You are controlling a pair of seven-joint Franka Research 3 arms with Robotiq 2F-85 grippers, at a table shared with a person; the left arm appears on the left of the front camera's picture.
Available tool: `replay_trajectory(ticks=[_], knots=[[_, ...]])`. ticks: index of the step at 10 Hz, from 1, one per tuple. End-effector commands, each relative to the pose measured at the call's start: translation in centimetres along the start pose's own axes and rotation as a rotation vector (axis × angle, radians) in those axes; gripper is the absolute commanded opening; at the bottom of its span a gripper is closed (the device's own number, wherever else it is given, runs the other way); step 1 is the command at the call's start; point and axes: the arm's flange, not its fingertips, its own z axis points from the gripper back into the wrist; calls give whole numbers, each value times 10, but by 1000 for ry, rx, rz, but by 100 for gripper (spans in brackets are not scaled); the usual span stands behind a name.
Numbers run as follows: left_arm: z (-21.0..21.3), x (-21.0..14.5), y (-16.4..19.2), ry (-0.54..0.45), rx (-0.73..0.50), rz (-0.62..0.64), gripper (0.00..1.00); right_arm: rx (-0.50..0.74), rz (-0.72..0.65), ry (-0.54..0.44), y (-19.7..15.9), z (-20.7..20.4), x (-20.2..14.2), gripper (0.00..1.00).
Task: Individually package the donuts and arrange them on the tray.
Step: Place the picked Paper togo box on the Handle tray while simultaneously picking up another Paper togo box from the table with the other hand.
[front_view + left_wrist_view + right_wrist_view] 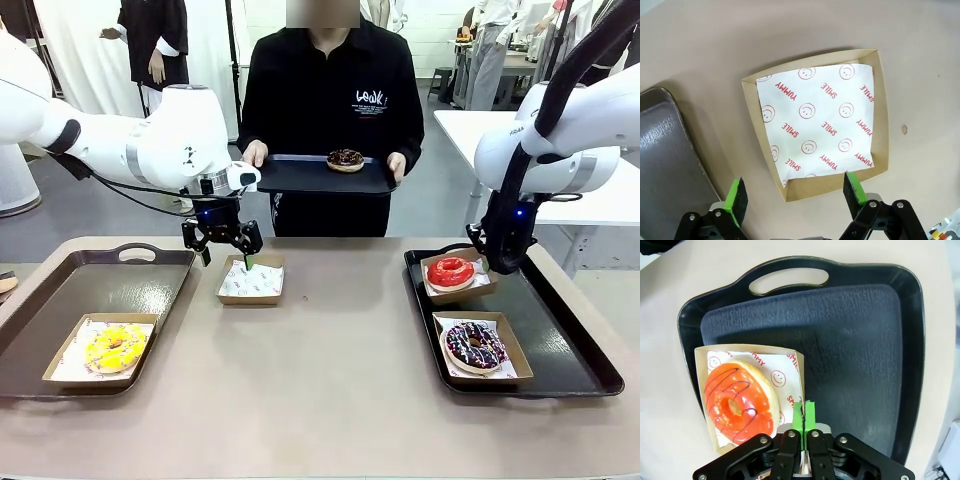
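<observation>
Donuts, your count: yellow (115, 347) boxed, left tray (60, 290); red (450, 271) and sprinkled (475, 344) boxed, right tray (570, 350); chocolate (345, 159) on the person's tray (290, 178). Left pincer (795, 195) spread above an empty box (880, 115) on the counter (330, 400); wrist view reads "YUMMY SMILE". Right pincer (804, 414) pressed together on the side wall of the red donut's box (702, 352).

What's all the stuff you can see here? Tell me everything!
Yellow donut: one, boxed, left tray.
Red donut: one, boxed, right tray.
Sprinkled donut: one, dark, boxed, right tray.
Chocolate donut: one, on the person's tray.
Empty box: one, brown, white paper, table middle.
Trays: three, black; left, right, held.
Table: one, tan.
Person: one, black top, far side.
Left pincer: open, over the empty box.
Right pincer: shut on the side wall of the red donut's box.
</observation>
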Motion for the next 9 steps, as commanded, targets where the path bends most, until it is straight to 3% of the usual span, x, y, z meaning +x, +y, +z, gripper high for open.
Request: replay_trajectory(ticks=[1,5,9], knots=[[-3,8,0,16,43,35,100,-12,9,-5,6,-1,5,1],[-17,11,10,-32,102,135,100,-4,64,-29,10,-2,5,1],[-20,6,10,-31,105,130,100,-3,77,-46,10,-4,7,1]])
